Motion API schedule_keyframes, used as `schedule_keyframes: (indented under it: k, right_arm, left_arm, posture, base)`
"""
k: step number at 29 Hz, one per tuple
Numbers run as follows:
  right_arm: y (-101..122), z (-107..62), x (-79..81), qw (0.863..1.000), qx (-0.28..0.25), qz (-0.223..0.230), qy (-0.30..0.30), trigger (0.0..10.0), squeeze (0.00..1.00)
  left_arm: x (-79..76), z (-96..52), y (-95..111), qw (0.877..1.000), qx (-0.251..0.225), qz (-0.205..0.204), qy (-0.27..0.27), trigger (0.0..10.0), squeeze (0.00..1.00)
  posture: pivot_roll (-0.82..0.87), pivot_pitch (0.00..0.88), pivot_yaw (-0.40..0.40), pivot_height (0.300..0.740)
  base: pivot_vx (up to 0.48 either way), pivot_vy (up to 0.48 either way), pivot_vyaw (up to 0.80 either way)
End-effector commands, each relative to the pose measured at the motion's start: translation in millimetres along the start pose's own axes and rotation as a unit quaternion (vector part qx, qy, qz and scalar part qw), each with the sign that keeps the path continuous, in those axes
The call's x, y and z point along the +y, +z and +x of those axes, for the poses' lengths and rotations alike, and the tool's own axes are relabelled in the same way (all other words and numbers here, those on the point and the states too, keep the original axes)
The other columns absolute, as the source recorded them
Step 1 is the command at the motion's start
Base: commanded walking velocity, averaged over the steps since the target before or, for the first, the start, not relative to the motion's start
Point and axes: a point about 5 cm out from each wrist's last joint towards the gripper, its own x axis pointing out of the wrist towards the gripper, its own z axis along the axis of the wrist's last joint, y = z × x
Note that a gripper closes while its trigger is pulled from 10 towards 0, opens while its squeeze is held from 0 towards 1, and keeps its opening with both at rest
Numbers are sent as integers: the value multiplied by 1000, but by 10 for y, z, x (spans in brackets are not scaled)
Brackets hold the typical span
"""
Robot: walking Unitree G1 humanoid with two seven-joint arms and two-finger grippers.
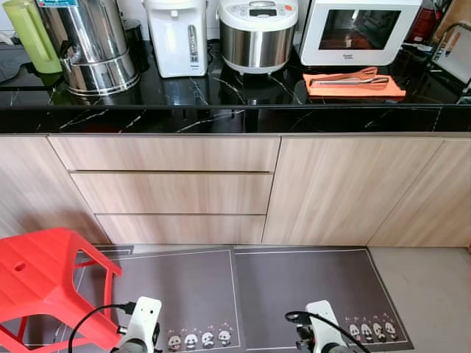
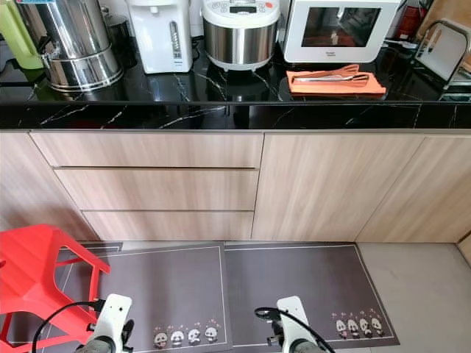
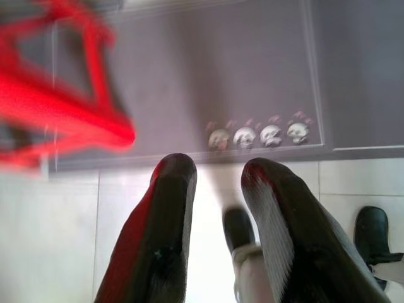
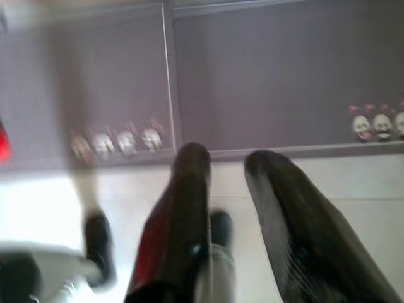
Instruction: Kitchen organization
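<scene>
A black marble countertop [image 1: 221, 118] runs across the far side. On it stand a steel urn [image 1: 92, 40], a white water boiler [image 1: 176, 37], a rice cooker [image 1: 257, 33] and a white oven [image 1: 360, 29]. In front of the oven lies an orange cloth [image 1: 353, 88] with metal tongs [image 1: 346, 79] on top. Both arms hang low over the floor, the left arm [image 1: 143, 320] and the right arm [image 1: 320, 327]. My left gripper [image 3: 218, 170] is open and holds nothing. My right gripper [image 4: 227, 161] is open too, with only floor between its fingers.
Below the counter are three wooden drawers [image 1: 173, 191] and cabinet doors [image 1: 338, 191], all closed. A red plastic stool [image 1: 44, 279] stands at my left. Grey panda mats [image 1: 243, 294] cover the floor. A green jug [image 1: 29, 33] sits at the far left.
</scene>
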Motion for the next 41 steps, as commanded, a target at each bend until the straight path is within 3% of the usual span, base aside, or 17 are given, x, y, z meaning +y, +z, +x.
schedule_keyframes:
  k: [1, 4, 9, 20, 24, 30, 34, 41]
  right_arm:
    - [10, 14, 68, 1000, -3, 21, 1, 10000, 0]
    - [11, 18, 92, 1000, -1, 19, 3, 10000, 0]
    - [-1, 9, 43, 1000, 0, 26, 2, 10000, 0]
    - [41, 14, 15, 1000, -2, 26, -2, 10000, 0]
    - [112, 34, 50, 1000, -5, 24, -2, 10000, 0]
    - [153, 52, 124, 1000, -6, 17, 2, 10000, 0]
    - [131, 51, 142, 1000, -3, 17, 4, 10000, 0]
    - [-25, 1, -3, 1000, 13, 15, 0, 10000, 0]
  left_arm:
    - [56, -27, -114, 1000, 23, 6, 13, 10000, 0]
    - [49, -21, -89, 998, 20, 52, 17, 10000, 0]
    - [68, -23, -93, 999, 20, -2, 34, 10000, 0]
    - [106, -21, -83, 999, 20, -19, 28, 10000, 0]
    - [75, -9, -47, 999, 14, -28, 19, 10000, 0]
    - [56, -4, -30, 1000, 13, -3, 20, 10000, 0]
    - [39, -12, -73, 999, 20, -22, 24, 10000, 0]
    - [16, -29, -124, 999, 22, -30, 21, 10000, 0]
  posture:
    - [41, 0, 20, 740]
    - [39, 0, 20, 740]
    - [41, 0, 18, 740]
    - [39, 0, 8, 740]
    - [40, 0, 3, 740]
    - [35, 0, 2, 740]
    - [34, 0, -1, 740]
    - [25, 0, -9, 740]
  base:
    - [0, 0, 0]
    - [0, -480, 0]
    - [0, -172, 0]
    - [0, 0, 0]
    - [0, 0, 0]
    - [0, 0, 0]
    - [0, 0, 0]
    - [0, 0, -221]
